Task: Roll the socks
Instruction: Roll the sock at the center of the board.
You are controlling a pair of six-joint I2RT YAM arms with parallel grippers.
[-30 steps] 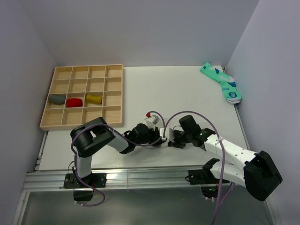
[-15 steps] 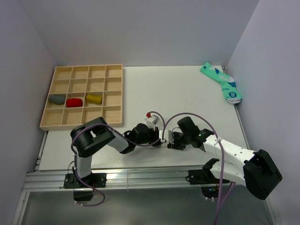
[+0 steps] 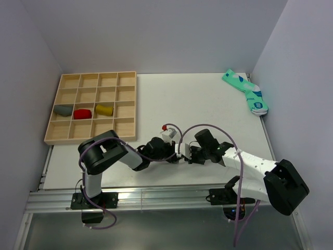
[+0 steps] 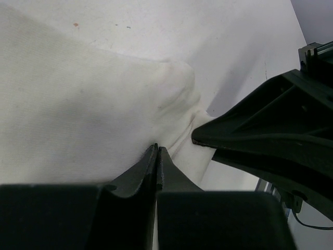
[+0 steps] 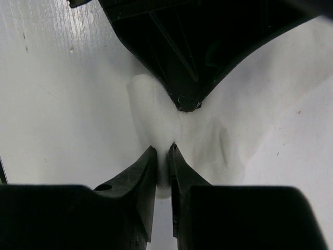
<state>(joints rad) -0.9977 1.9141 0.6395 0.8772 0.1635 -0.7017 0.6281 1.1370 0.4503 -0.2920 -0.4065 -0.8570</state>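
We found the table [image 3: 192, 99] carrying a compartmented wooden tray [image 3: 99, 74] at 9 o'clock. In its third row from the far side lay a grey bundle [image 3: 63, 110], a red bundle [image 3: 82, 113] and a mustard-yellow bundle [image 3: 104, 110], one per compartment. Teal patterned socks [image 3: 245, 92] lay at 2 o'clock, by the far right corner. The left gripper [image 3: 177, 154] and right gripper [image 3: 191, 155] met tip to tip at 6 o'clock; from above we could not judge their jaws.

Bright, even light, soft shadows, white sock [image 4: 78, 114] slightly washed out
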